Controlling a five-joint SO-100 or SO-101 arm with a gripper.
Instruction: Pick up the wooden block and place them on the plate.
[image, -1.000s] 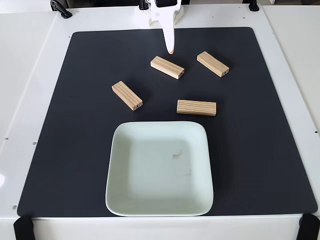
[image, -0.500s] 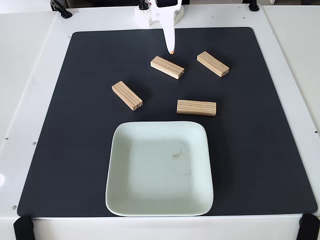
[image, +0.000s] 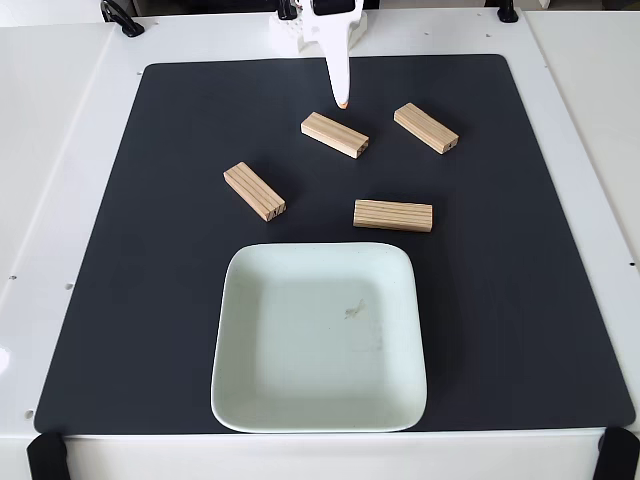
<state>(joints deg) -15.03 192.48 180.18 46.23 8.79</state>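
Hovering at the far edge of the mat, my white hand (image: 342, 100) hangs with its orange-tipped finger pointing down; from this fixed view I only make out one narrow white finger, so I cannot tell whether the jaws are spread or pressed together, though nothing is held in them.

Just below and slightly left of the tip lies the nearest light-wood grooved block (image: 335, 135), angled across the black mat (image: 150, 300). A second block (image: 426, 128) sits off to the right, apart from it. A third (image: 254, 191) lies further left and nearer the camera, and a fourth (image: 393, 215) rests almost level, just beyond the far rim of the pale mint-green square plate (image: 245, 400). The plate holds no block yet, so I judge the job has not begun.

To do the first grasp well, I would take the nearest block, turn the wrist so the fingers straddle its short width rather than its length, and come straight down over its middle. A crooked approach would likely skid it along the mat. Then lift clear before carrying it over the fourth block to the plate on the black mat.
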